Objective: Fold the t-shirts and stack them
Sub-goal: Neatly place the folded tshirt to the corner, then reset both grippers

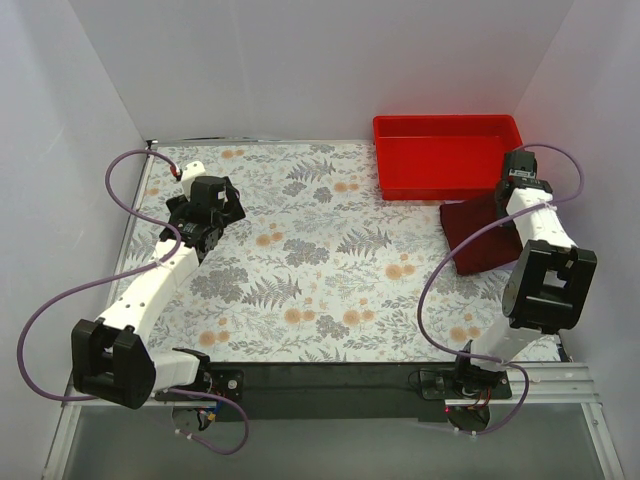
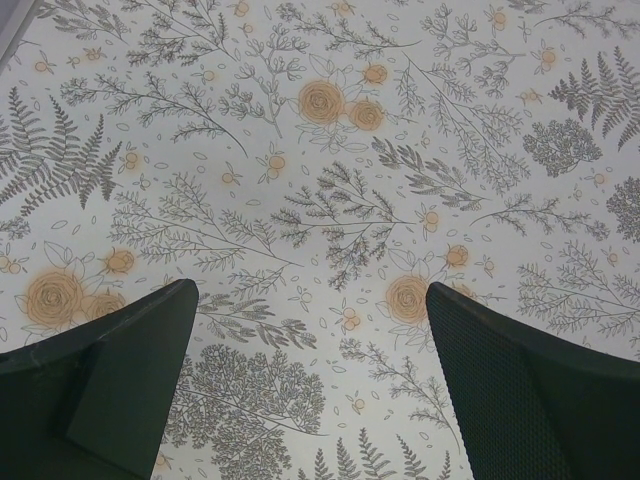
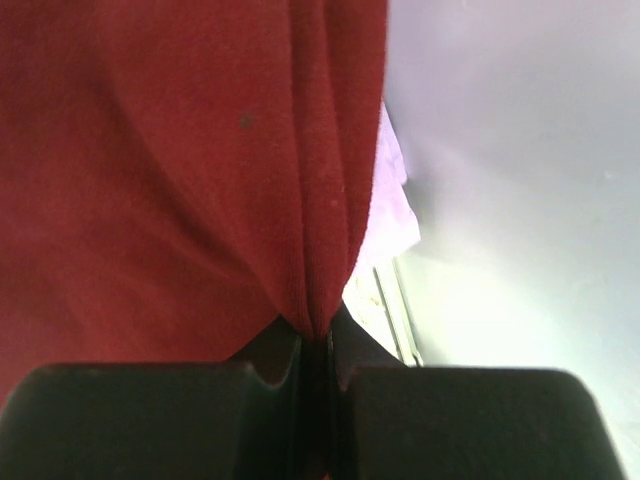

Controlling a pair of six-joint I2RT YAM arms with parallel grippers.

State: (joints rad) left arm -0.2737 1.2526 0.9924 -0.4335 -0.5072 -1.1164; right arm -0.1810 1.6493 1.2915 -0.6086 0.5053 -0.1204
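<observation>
The dark maroon t-shirt lies folded at the right side of the table, just in front of the red tray. My right gripper is shut on a fold of it; in the right wrist view the maroon cloth fills the left half of the frame and is pinched between my closed jaws. A sliver of the pale lavender t-shirt shows behind the maroon edge; it is mostly hidden in the top view. My left gripper hovers open and empty over the left of the table, with only the patterned cloth between its fingers.
A bright red plastic tray stands at the back right, touching the maroon shirt's far edge. The floral tablecloth covers the table. White walls close in left, back and right. Purple cables loop beside both arms.
</observation>
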